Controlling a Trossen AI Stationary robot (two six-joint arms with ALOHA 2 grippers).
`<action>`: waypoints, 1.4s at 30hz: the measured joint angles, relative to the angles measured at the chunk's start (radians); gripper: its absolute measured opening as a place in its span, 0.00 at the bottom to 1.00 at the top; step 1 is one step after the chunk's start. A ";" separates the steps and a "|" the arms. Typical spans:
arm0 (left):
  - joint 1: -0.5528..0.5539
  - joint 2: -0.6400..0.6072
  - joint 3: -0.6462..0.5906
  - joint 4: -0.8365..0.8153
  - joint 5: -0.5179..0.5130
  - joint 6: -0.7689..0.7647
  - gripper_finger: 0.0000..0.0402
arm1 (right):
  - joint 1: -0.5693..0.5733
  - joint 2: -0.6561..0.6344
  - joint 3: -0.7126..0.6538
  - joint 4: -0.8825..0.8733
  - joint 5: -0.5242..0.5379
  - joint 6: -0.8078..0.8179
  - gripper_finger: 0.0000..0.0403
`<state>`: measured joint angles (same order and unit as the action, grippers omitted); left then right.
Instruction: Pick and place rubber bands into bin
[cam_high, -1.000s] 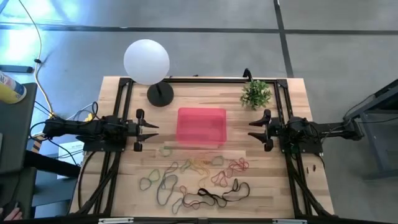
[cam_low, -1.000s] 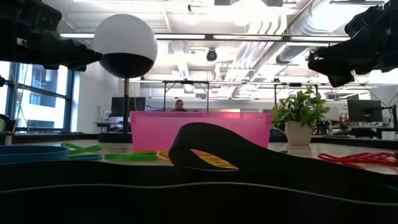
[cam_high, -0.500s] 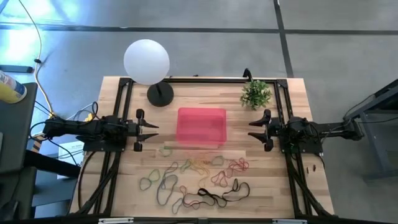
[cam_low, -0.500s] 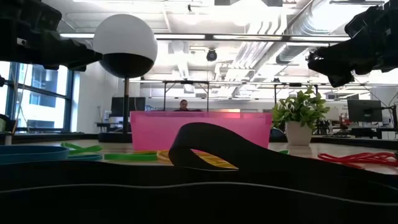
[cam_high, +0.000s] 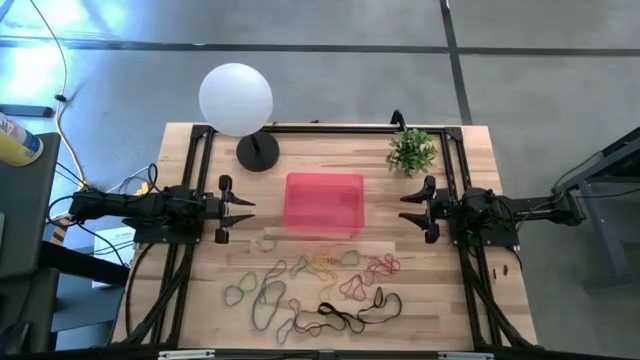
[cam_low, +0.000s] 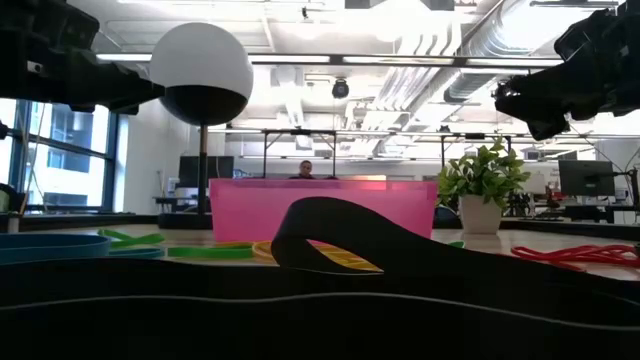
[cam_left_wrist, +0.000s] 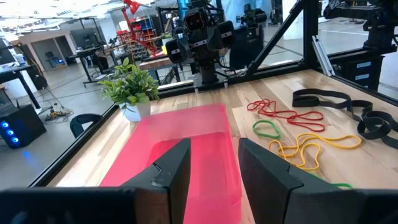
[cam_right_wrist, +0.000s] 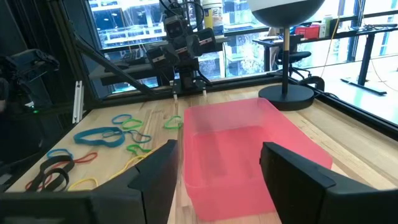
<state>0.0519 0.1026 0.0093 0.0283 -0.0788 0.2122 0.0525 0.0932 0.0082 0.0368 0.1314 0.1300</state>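
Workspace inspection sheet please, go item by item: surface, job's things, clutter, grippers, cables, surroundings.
Surface: light wooden table top inside a black metal frame.
Job's things: translucent pink-red plastic bin at mid-table, nothing seen inside it; thin coloured rubber bands scattered on the wood on the near side of the bin.
Clutter: white globe lamp on a black base and small potted green plant at the far edge.
Grippers: left gripper open, holding nothing, left of the bin; right gripper open, holding nothing, right of the bin.
Cables: yellow and black cables on the floor left of the table.
Surroundings: grey floor; a person far behind in the low view.
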 joint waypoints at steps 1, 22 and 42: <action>0.000 0.000 0.000 0.000 0.000 0.000 0.31 | 0.000 0.000 0.000 0.000 0.000 0.000 0.54; 0.000 0.000 0.000 0.030 -0.038 -0.212 0.31 | 0.000 0.000 0.000 0.000 0.000 0.000 0.54; 0.000 0.000 0.000 0.050 -0.131 -0.489 0.31 | 0.000 0.000 0.000 0.373 0.037 0.654 0.53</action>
<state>0.0521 0.1028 0.0093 0.0783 -0.2101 -0.2767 0.0528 0.0928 0.0082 0.4098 0.1685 0.7842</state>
